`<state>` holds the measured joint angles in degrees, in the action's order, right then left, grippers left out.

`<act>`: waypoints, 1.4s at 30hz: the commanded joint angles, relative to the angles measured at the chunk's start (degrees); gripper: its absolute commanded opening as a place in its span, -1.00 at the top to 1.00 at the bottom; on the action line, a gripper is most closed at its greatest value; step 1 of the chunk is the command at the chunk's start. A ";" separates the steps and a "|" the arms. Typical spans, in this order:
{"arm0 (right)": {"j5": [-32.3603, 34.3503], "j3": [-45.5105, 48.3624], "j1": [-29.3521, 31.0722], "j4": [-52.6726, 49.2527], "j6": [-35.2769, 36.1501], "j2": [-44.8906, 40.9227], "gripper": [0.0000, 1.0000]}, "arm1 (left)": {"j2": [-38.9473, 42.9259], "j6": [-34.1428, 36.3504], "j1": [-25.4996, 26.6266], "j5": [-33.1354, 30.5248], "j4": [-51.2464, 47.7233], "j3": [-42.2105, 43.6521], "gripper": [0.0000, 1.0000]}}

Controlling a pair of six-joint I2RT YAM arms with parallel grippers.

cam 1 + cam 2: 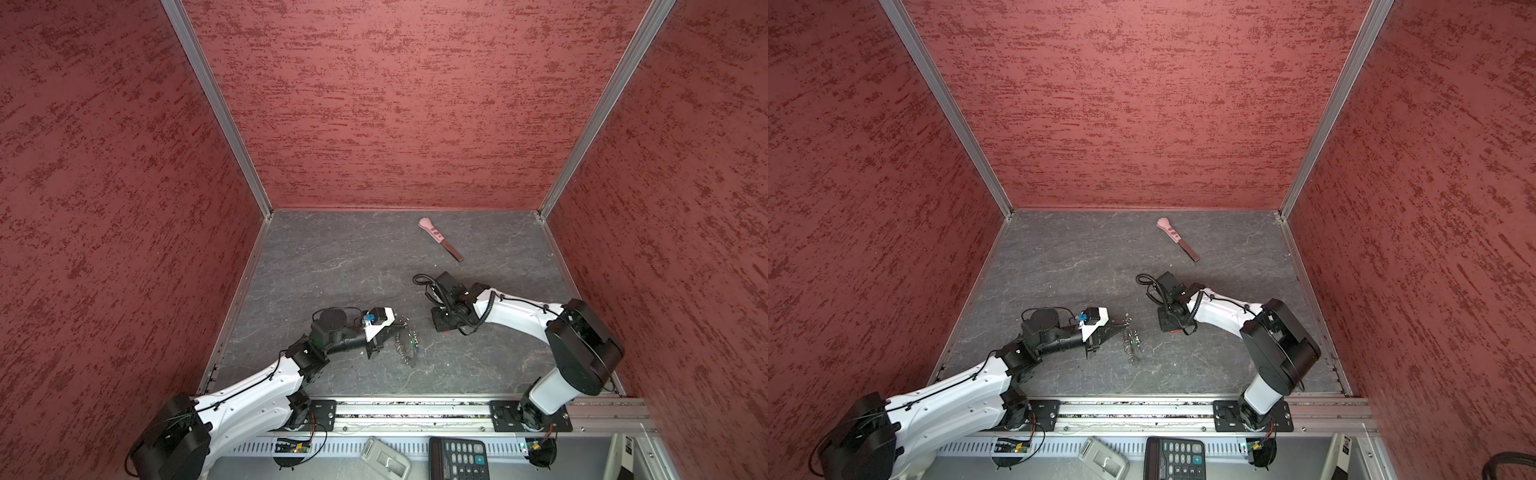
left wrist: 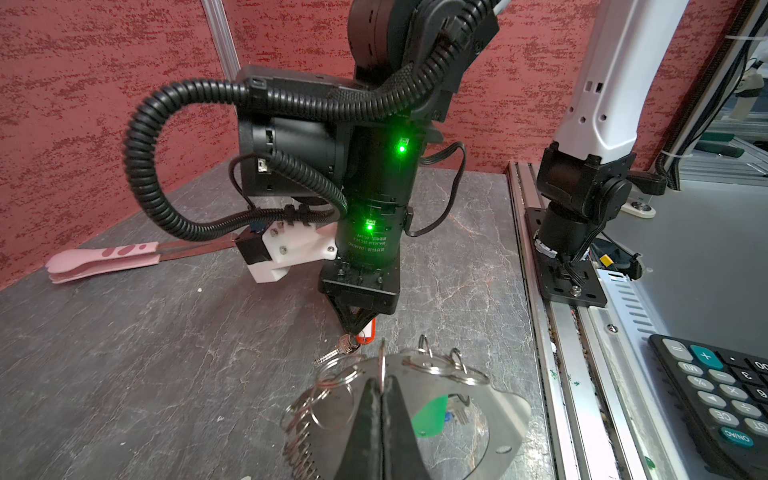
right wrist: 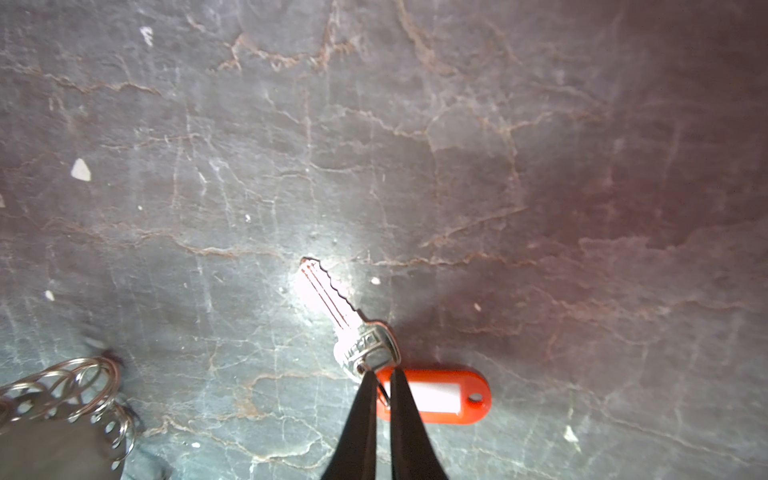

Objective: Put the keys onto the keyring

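Right wrist view shows the right pincer (image 3: 382, 374) pointing down at the grey surface (image 3: 415, 145). Its two black fingertips (image 3: 365, 386) are drawn nearly together, and the small wire loop that joins the red-tagged key (image 3: 361, 345) to its red tag (image 3: 436, 395) sits between them. The key's silver blade lies flat on the surface and points away from the tips, while the tag lies flat just beside them. In the same view the keyring (image 3: 70, 390) shows at the edge as a cluster of silver rings, near the key but not touching it. In the left wrist view the left pincer (image 2: 381, 390) is pressed together on one silver ring of the keyring, and that ring stands upright out of its tips. The other rings fan out to either side. A green tag (image 2: 432, 415) and a blue tag (image 2: 448, 415) lie close together among the rings beside the fingers. In both top views the keyring sits in the middle of the surface between the two arms, with the left arm's tips at its near side and a spot of red showing under the right arm's wrist. A pink-handled tool (image 1: 438, 239) lies well apart, near the back wall. A calculator (image 1: 457, 457) rests outside the front rail.
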<state>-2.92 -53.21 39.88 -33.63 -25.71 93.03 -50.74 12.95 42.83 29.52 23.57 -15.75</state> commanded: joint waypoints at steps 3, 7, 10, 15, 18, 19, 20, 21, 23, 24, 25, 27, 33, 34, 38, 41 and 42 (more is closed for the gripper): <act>-1.92 -0.75 0.46 1.05 -0.49 -1.34 0.77 | -0.24 0.94 0.28 -0.25 -0.02 -0.97 1.00; -2.57 -0.76 0.75 0.86 0.04 -1.60 0.76 | -0.29 0.94 0.29 -0.30 -0.03 -0.95 1.00; -2.76 -0.73 0.79 1.04 0.08 -1.61 0.76 | -0.25 0.94 0.26 -0.34 -0.06 -0.97 1.00; -1.43 -1.17 0.90 0.73 0.20 -0.99 0.76 | -0.29 0.98 0.26 -0.33 -0.03 -0.95 1.00; 0.37 -1.75 1.04 -0.06 0.43 -0.22 0.76 | -0.31 0.94 0.32 -0.31 -0.07 -0.95 1.00; 0.78 -1.85 1.08 -0.28 0.48 -0.05 0.76 | -0.24 0.93 0.30 -0.25 -0.03 -0.95 1.00; 1.09 -2.06 1.09 -0.38 0.62 0.32 0.77 | -0.31 0.99 0.34 -0.26 -0.07 -0.96 1.00; 1.32 -2.22 1.07 -0.54 0.61 0.54 0.77 | -0.32 0.94 0.24 -0.25 -0.04 -0.96 1.00; 1.42 -2.51 1.17 -0.45 0.83 0.79 0.77 | -0.28 0.96 0.37 -0.25 -0.04 -0.95 1.00; 1.42 -2.68 1.21 -0.47 0.84 0.88 0.77 | -0.19 0.93 0.28 -0.25 -0.06 -0.95 1.00; 1.51 -2.86 1.26 -0.39 0.88 1.01 0.78 | -0.18 0.87 0.29 -0.25 -0.05 -0.96 1.00; 1.67 -3.19 1.28 -0.44 1.00 1.41 0.78 | -0.20 0.93 0.37 -0.25 -0.05 -0.95 1.00; 2.61 -3.84 1.34 -1.33 1.37 2.74 0.79 | 0.03 0.94 0.31 -0.34 -0.13 -0.96 1.00; 2.88 -3.88 1.35 -1.45 1.37 2.71 0.79 | -0.02 0.94 0.26 -0.34 -0.11 -0.95 1.00; 3.09 -4.01 1.34 -2.04 1.63 2.18 0.71 | -0.21 0.94 0.27 -0.34 -0.05 -0.95 1.00; 3.09 -4.09 1.39 -2.23 1.89 2.31 0.69 | -0.32 0.94 0.28 -0.31 -0.02 -0.96 1.00; 3.01 -4.14 1.38 -2.30 1.98 2.61 0.69 | -0.32 0.94 0.26 -0.34 0.04 -0.94 1.00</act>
<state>-1.43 -55.72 40.84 -34.65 -24.10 95.29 -50.74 13.02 42.83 29.50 23.57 -15.75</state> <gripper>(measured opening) 0.157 0.047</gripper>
